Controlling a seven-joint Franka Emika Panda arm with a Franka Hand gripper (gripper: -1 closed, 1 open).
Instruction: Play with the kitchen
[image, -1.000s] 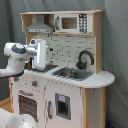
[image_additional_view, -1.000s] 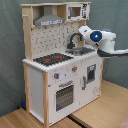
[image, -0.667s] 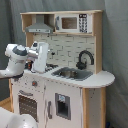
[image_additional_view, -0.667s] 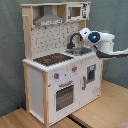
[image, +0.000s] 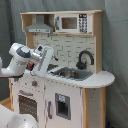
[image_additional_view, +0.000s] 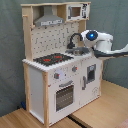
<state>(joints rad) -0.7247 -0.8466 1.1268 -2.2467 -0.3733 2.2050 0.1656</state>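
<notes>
The pincer (image: 49, 62) is held over the kitchen (image: 75, 92) hob (image_additional_view: 52, 59); it is spread.

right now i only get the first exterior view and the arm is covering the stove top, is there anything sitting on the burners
observer: No. In the second exterior view the stove top is in plain sight, with red-ringed burners and nothing on them.
operator: so where's the arm from that side
observer: In the second exterior view the arm comes in from the right, and its round joint overlaps the faucet. No part of it crosses the burners.
operator: what's the kitchen standing on
observer: A wooden table, which runs out past the faucet end of the cabinet.
</notes>
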